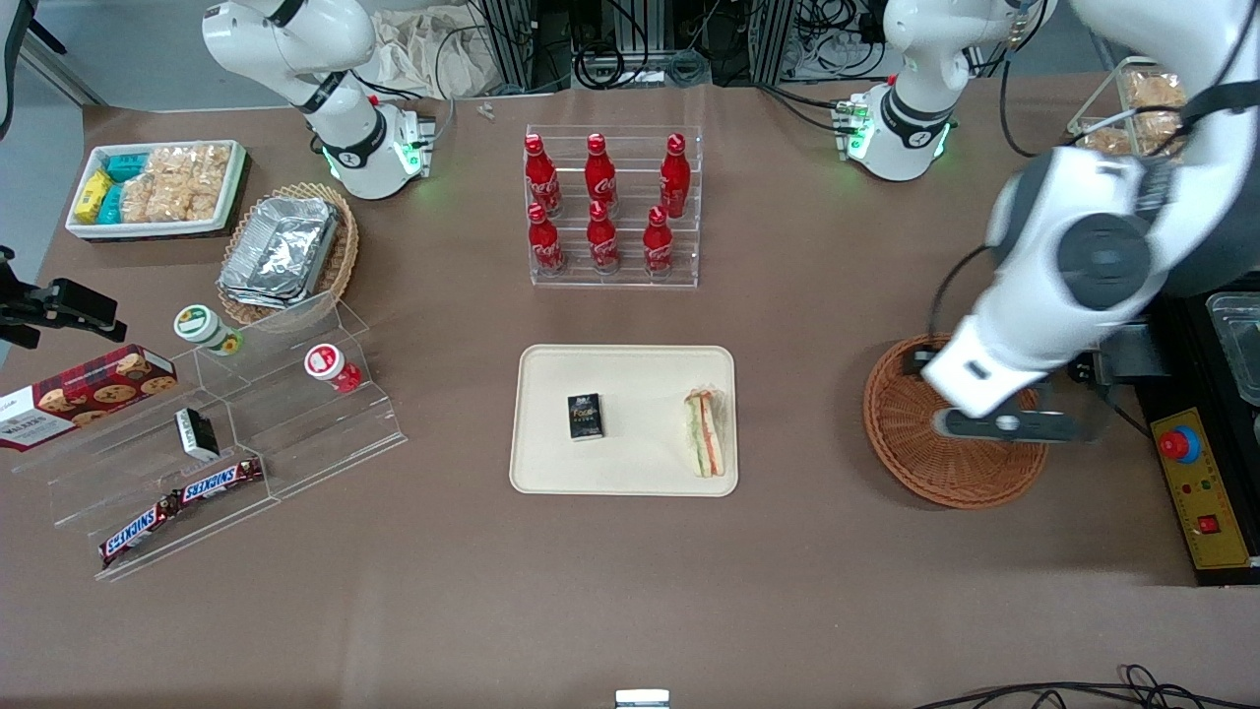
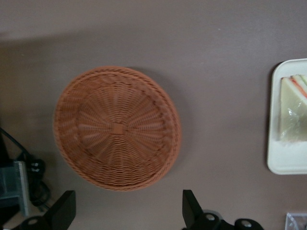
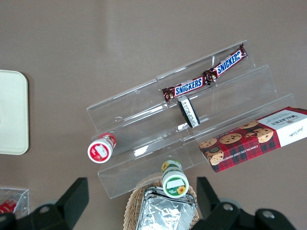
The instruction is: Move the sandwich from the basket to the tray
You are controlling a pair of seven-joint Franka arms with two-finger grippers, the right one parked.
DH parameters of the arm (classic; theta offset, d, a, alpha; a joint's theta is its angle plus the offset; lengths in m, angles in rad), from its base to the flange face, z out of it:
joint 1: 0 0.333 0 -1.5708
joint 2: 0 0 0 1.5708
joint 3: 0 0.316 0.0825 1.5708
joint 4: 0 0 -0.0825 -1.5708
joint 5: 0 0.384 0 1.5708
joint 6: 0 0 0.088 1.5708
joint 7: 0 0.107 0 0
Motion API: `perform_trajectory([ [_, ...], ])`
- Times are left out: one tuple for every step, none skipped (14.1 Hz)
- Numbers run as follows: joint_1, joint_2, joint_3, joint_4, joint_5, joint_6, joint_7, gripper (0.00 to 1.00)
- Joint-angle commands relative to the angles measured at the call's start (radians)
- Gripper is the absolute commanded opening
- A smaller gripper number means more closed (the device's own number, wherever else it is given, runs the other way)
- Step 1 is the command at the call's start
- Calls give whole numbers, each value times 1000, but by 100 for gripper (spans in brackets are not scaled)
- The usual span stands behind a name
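Note:
The wrapped sandwich (image 1: 706, 432) lies on the cream-beige tray (image 1: 630, 364), at the tray's edge toward the working arm's end; it also shows in the left wrist view (image 2: 292, 108) on the tray (image 2: 283, 165). The reddish-brown wicker basket (image 1: 911, 443) stands beside the tray and holds nothing; the wrist view shows its bare weave (image 2: 117, 128). My left gripper (image 2: 127, 211) hangs high above the basket, open and empty, its black fingers (image 2: 189, 208) spread wide; the arm (image 1: 1063, 276) hides part of the basket in the front view.
A small dark box (image 1: 585, 416) lies on the tray. A clear rack of red cola bottles (image 1: 610, 207) stands farther from the camera. A clear stepped shelf (image 1: 226, 433) with snacks, a tan basket of foil containers (image 1: 285, 251) and a white snack bin (image 1: 157, 187) lie toward the parked arm's end.

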Motion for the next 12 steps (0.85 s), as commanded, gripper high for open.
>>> perform_trajectory([
  [46,-16,-10,60,-30,-57,104,100],
  [44,-8,-10,105,-20,-86,99,100],
  [37,3,-10,135,-14,-121,92,100],
  [35,7,-10,154,-16,-132,92,100],
  [37,7,-10,156,-23,-130,79,100],
  [37,9,-10,165,-26,-131,37,100],
  [37,15,-10,183,-26,-137,-26,100],
  [35,20,-10,189,-26,-145,-89,100],
  [37,23,-10,189,-25,-148,-127,100],
  [38,27,-10,189,-26,-146,-134,100],
  [38,32,-10,189,-20,-146,-132,100],
  [38,33,-8,191,-17,-146,-128,100],
])
